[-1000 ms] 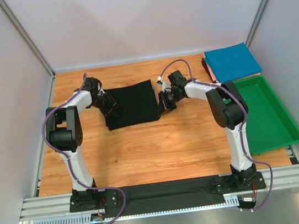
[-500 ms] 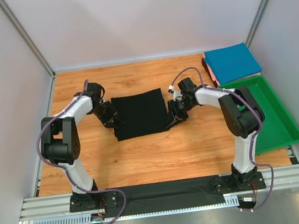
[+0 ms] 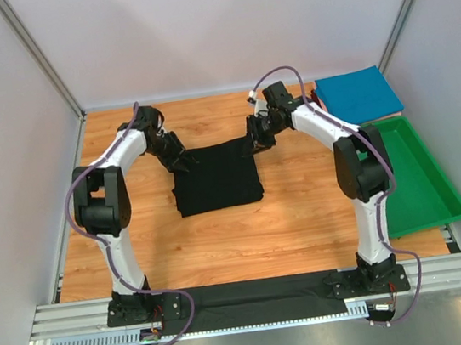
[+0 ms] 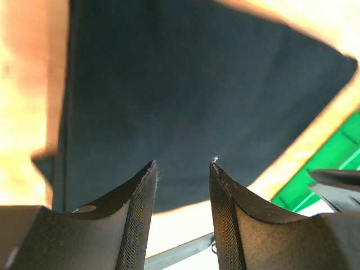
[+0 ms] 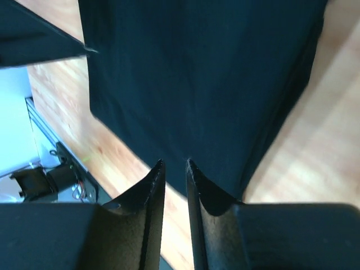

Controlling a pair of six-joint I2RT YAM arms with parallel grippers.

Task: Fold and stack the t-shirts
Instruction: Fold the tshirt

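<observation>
Wood-grain tabletop (image 3: 223,242), viewed from the overhead cam: L arm (image 3: 117,158) on the left, R arm (image 3: 318,126) on the right, black t-shirt (image 3: 216,177) between them, approx mid-table, a bit toward the far side. Only this top view takes in the whole layout. It alone shows the far-right corner, where a teal-blue t-shirt (image 3: 359,96) lies folded on a reddish one (image 3: 321,106), just a thin edge of that showing. The green tray (image 3: 411,173) sits just nearer than that stack, along the right edge. L wrist cam catches only a sliver of the tray. What the wrist cams add is the finger gaps, too small to read from above.

Black shirt: folded to a compact rectangle, flat on the wood, edges fairly straight, w/ a bit of a lower layer poking out at the near-left corner.

The left gripper (image 3: 179,158) is at the shirt's far-left corner. Its fingers (image 4: 138,208) stand moderately apart, nothing between them, dark cloth spread beyond. The right gripper (image 3: 258,138) is at the far-right corner, its fingers (image 5: 149,197) parted by only a narrow slit, nothing in it, cloth visible through the gap. Whether either set of tips touches the cloth, can't tell.
</observation>
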